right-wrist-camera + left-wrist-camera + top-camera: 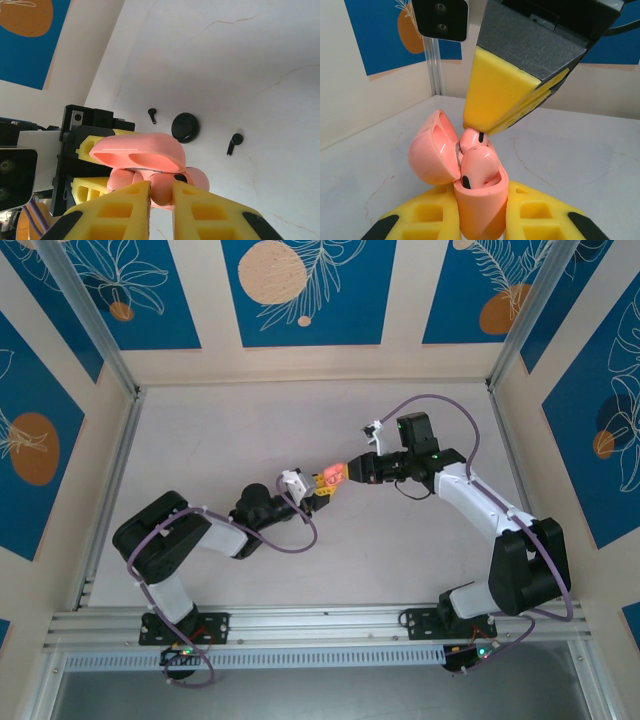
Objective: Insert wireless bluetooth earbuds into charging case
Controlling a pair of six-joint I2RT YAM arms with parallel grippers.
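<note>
Both near-shut: left fingers clamp case, right fingers touch earbud.

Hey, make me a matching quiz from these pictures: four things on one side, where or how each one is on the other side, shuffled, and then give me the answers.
Things:
1. pink charging case
2. case lid
3. black round disc
4. right claw

Places or states:
A. lying on the table
B. tips at the case's open mouth
C. clamped in the left claw
D. swung open

Pairs: 1-C, 2-D, 3-A, 4-B.
</note>
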